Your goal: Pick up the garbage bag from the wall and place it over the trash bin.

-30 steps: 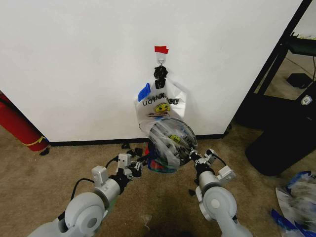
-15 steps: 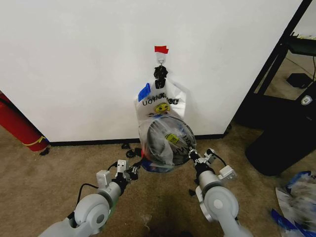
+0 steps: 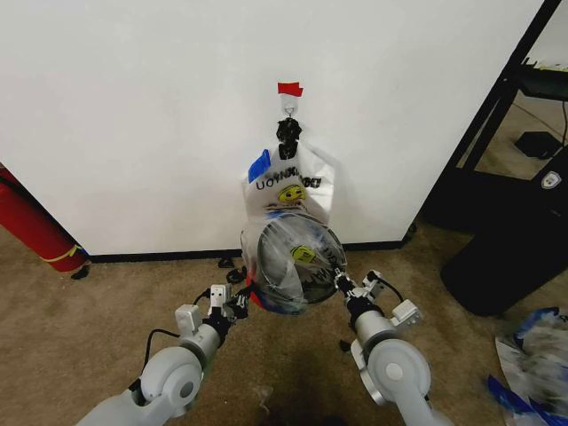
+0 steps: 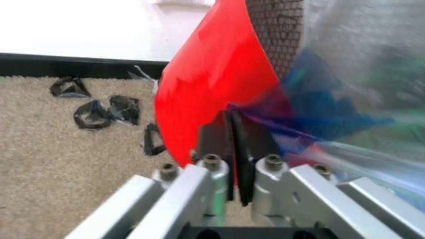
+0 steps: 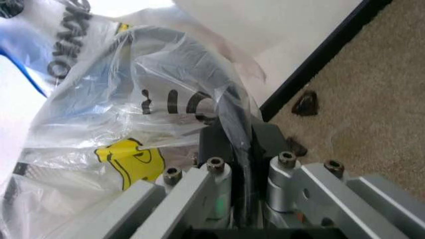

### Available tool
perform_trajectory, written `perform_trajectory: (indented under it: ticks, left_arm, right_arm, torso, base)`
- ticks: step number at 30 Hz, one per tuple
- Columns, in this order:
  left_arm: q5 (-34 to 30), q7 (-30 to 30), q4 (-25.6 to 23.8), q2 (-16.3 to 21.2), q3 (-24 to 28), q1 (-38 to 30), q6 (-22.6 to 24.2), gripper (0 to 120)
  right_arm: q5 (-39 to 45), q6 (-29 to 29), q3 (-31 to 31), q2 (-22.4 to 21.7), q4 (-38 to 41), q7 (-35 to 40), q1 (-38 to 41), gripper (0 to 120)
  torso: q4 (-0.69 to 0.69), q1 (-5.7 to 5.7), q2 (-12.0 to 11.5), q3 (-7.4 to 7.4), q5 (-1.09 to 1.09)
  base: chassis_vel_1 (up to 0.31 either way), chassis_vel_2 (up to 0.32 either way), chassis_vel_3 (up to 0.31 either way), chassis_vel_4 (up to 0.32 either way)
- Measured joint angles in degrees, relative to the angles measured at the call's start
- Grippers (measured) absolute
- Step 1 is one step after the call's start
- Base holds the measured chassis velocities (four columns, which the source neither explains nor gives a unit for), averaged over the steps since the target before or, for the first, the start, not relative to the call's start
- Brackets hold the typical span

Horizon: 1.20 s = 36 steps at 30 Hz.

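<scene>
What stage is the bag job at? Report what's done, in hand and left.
Done: the garbage bag is off the wall. In hand: the left gripper and right gripper each pinch its rim, jaws shut, spreading it over the trash bin. Left: releasing the rim.

Over the last second the garbage bag (image 3: pixel 291 266), stretched between the two grippers, comes lower and shifts toward the robot's left, so its film now covers the mouth of the trash bin (image 3: pixel 266 297) more squarely. The left gripper (image 3: pixel 238 303) comes down from its higher position to the bin's side. The right gripper (image 3: pixel 343 286) keeps about the same height, both staying clamped on the rim.
</scene>
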Motion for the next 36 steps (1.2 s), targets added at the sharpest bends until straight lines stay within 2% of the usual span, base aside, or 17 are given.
perform_trajectory:
  ticks: [5, 6, 9, 12, 13, 18, 20, 24, 27, 36]
  left_arm:
    - [4.5, 0.4, -1.3, 1.9, -1.2, 1.6, 1.0, 26]
    - [4.5, 0.4, -1.3, 1.9, -1.2, 1.6, 1.0, 26]
    - [5.0, -0.6, -2.3, 2.5, -2.1, 2.6, 1.3, 36]
    - [3.9, -2.0, -4.2, 3.3, -3.6, 3.9, 1.6, 51]
    - [3.9, -2.0, -4.2, 3.3, -3.6, 3.9, 1.6, 51]
    - [-1.6, -3.2, -8.6, 5.1, -7.4, 5.0, 0.6, 73]
    - [-3.1, -3.3, -9.4, 5.3, -8.4, 4.7, 0.3, 76]
    - [-9.1, -2.8, -11.6, 6.2, -11.0, 1.6, -0.6, 94]
    - [-12.9, -1.3, -12.6, 7.1, -11.6, -1.4, -1.0, 100]
    - [-22.4, 1.8, -12.5, 9.4, -10.8, -10.7, 0.8, 100]
  right_arm:
    - [-0.5, 0.2, 0.1, 0.1, -1.1, 0.0, 0.9, 1]
    - [-0.5, 0.2, 0.1, 0.1, -1.1, 0.0, 0.9, 1]
    - [-1.0, 0.3, 0.1, -0.1, -1.7, -0.2, 1.1, 1]
    - [-2.0, 0.7, 0.0, -0.4, -2.3, -0.9, 1.1, 1]
    - [-2.0, 0.7, 0.0, -0.4, -2.3, -0.9, 1.1, 1]
    - [-6.3, 2.1, 0.3, -1.5, -3.9, -5.5, 0.1, 1]
    - [-6.8, 2.4, 0.5, -1.8, -4.2, -6.7, -0.1, 1]
    - [-10.1, 4.2, 0.6, -3.9, -5.2, -11.6, -0.9, 1]
    - [-12.8, 5.7, 0.3, -5.6, -5.7, -14.1, -1.1, 1]
    - [-23.6, 9.0, -2.9, -8.3, -5.5, -18.6, -1.3, 1]
  torso:
    - [0.00, 0.00, 0.0, 0.00, 0.00]
    - [0.00, 0.00, 0.0, 0.00, 0.00]
    - [0.00, 0.00, 0.0, 0.00, 0.01]
    - [0.00, 0.00, 0.0, 0.00, 0.00]
    - [0.00, 0.00, 0.0, 0.00, 0.00]
    - [0.00, 0.00, 0.0, 0.00, 0.01]
    - [-0.01, 0.00, 0.0, 0.00, 0.01]
    - [0.00, 0.00, 0.0, 0.00, 0.00]
    - [-0.01, 0.00, 0.0, 0.00, 0.01]
    - [-0.01, 0.00, 0.0, 0.00, 0.01]
  base:
    - [0.000, 0.000, 0.000, 0.000]
    - [0.000, 0.000, 0.000, 0.000]
    - [0.000, 0.000, 0.000, 0.000]
    - [0.000, 0.000, 0.000, 0.000]
    - [0.000, 0.000, 0.000, 0.000]
    - [0.000, 0.000, 0.000, 0.000]
    - [0.000, 0.000, 0.000, 0.000]
    - [0.000, 0.000, 0.000, 0.000]
    - [0.000, 0.000, 0.000, 0.000]
    - [0.000, 0.000, 0.000, 0.000]
